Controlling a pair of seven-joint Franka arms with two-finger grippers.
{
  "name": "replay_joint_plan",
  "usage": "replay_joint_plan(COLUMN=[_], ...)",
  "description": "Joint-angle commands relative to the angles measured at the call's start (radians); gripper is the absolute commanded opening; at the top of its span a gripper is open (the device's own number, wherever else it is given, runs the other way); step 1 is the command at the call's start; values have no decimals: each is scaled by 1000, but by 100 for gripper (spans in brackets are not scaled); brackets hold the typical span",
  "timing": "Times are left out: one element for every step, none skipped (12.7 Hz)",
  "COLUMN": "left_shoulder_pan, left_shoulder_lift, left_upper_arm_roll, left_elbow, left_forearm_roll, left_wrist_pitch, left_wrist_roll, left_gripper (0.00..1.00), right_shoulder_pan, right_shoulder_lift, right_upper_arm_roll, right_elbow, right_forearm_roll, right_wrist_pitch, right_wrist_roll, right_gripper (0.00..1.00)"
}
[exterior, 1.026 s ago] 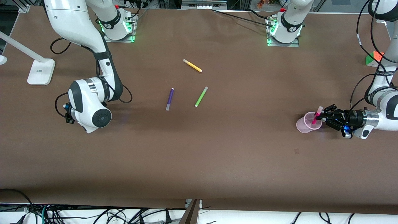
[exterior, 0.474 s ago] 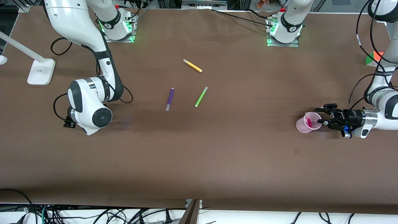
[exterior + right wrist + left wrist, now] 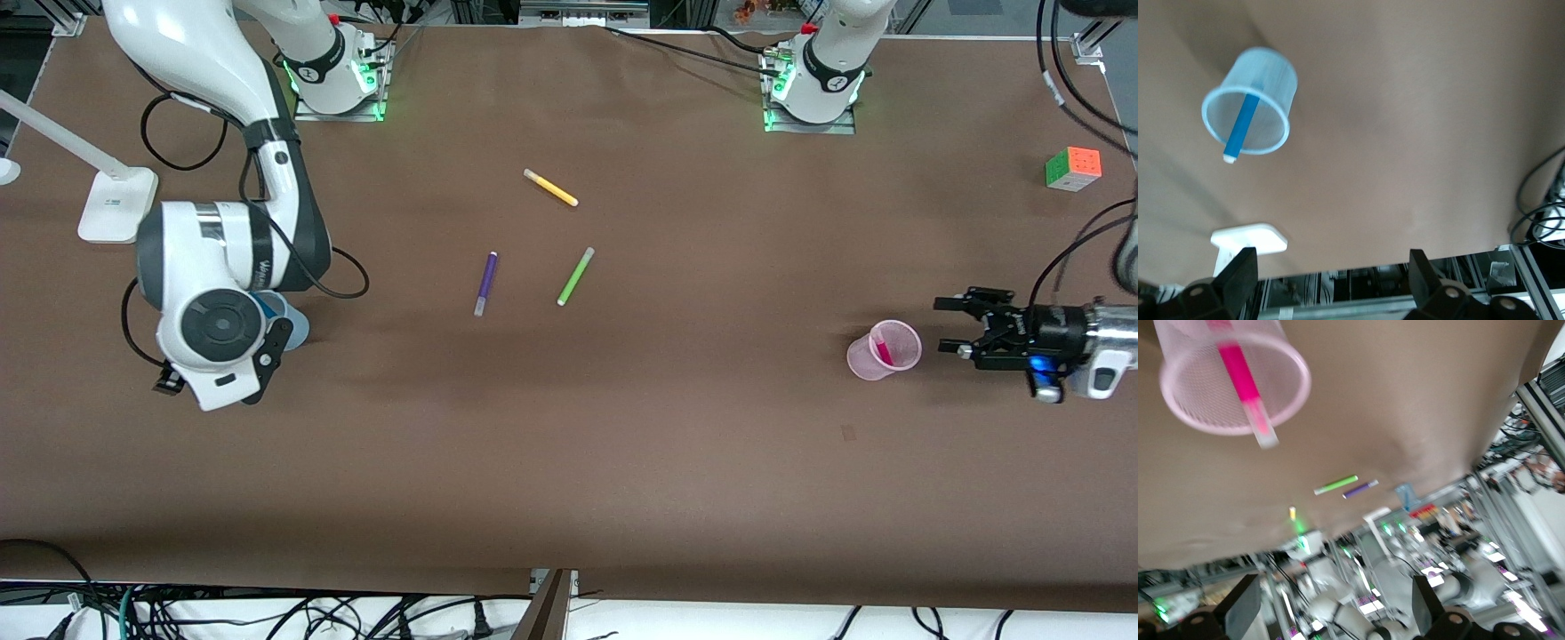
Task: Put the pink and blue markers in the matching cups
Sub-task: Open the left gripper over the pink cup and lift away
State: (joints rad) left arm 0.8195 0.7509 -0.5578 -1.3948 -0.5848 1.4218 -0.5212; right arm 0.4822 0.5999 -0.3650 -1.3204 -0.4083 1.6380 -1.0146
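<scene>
The pale pink cup (image 3: 862, 360) stands near the left arm's end of the table with the pink marker (image 3: 881, 346) leaning inside it. My left gripper (image 3: 949, 327) is open and empty, beside that cup and clear of it. The left wrist view shows the cup (image 3: 1295, 370), the marker (image 3: 1238, 367) and my open gripper (image 3: 1335, 600). The pale blue cup (image 3: 295, 327) shows partly from under my right wrist. In the right wrist view the blue marker (image 3: 1241, 127) leans in the blue cup (image 3: 1278, 77). My right gripper (image 3: 1331, 267) is open and empty, apart from the cup.
A purple marker (image 3: 485, 283), a lime-green marker (image 3: 575, 276) and a yellow marker (image 3: 550, 188) lie mid-table. A colour cube (image 3: 1073, 168) sits near the left arm's end. A white lamp base (image 3: 116, 206) stands near the right arm's end.
My left gripper let go of the pink marker, which dropped into the pink cup, and drew back from it. My right arm moved away from the blue cup, which now shows.
</scene>
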Motion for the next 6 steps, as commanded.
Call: replay_joint_plan(left_shoulder_pan=[-66, -95, -132, -176, -225, -279], left_shoulder_lift=[-206, -261, -318, -367, -402, -439], left_upper_arm_roll=[22, 22, 21, 21, 21, 21], left_elbow=[-29, -29, -29, -23, -7, -6], left_forearm_roll=[97, 155, 210, 268, 334, 415], left_wrist_pitch=[-24, -32, -34, -34, -38, -40], left_wrist_roll=[-20, -20, -17, -16, -16, -2], left_gripper=[100, 100, 100, 100, 100, 100], right_shoulder_pan=[-13, -19, -23, -24, -24, -24], right_shoulder_lift=[-40, -66, -92, -110, -121, -132], right_upper_arm_roll=[-32, -52, -78, -107, -127, -133], right_elbow=[55, 55, 55, 55, 55, 55], right_forearm_roll=[147, 228, 314, 394, 454, 489], right_wrist_pitch=[-27, -29, -29, -29, -39, -75], right_wrist_roll=[56, 82, 102, 134, 175, 233], right_gripper=[100, 100, 100, 100, 100, 100])
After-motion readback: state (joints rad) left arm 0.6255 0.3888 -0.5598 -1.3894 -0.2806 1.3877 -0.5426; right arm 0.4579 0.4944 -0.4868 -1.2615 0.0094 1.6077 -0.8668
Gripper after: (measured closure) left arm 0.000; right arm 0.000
